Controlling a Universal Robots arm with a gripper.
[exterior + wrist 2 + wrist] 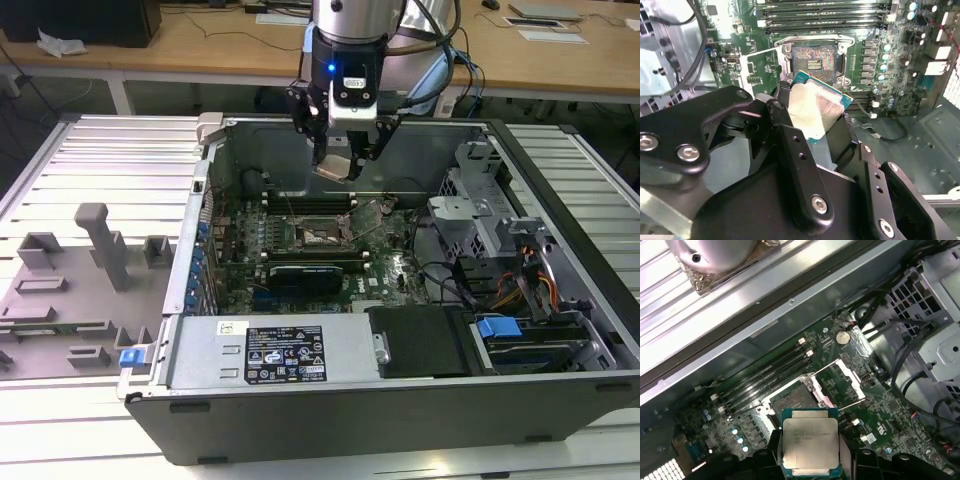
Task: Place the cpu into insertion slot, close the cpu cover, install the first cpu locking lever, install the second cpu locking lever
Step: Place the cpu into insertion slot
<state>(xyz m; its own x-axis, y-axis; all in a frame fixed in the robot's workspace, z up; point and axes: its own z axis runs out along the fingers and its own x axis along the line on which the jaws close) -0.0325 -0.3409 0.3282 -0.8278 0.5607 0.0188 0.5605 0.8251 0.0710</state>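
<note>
My gripper (341, 158) is shut on the cpu (335, 167), a small square chip with a dull silver top and a green edge. It hangs tilted above the open computer case. In both wrist views the cpu (816, 107) (810, 439) sits between the black fingers (790, 135), apart from the board. Below it lies the insertion slot (321, 235) (814, 59) (791, 398), bare and uncovered. The cpu cover (761, 67) (847, 376) stands swung up beside the slot. A thin locking lever (851, 404) sticks out next to the cover.
Long black memory slots (310, 202) flank the socket on the green motherboard (385, 265). The case walls (195, 230) ring the board; a power supply (280, 350) and drive cage (490, 215) with cables crowd the exterior view's right. A grey fixture plate (70, 290) lies outside.
</note>
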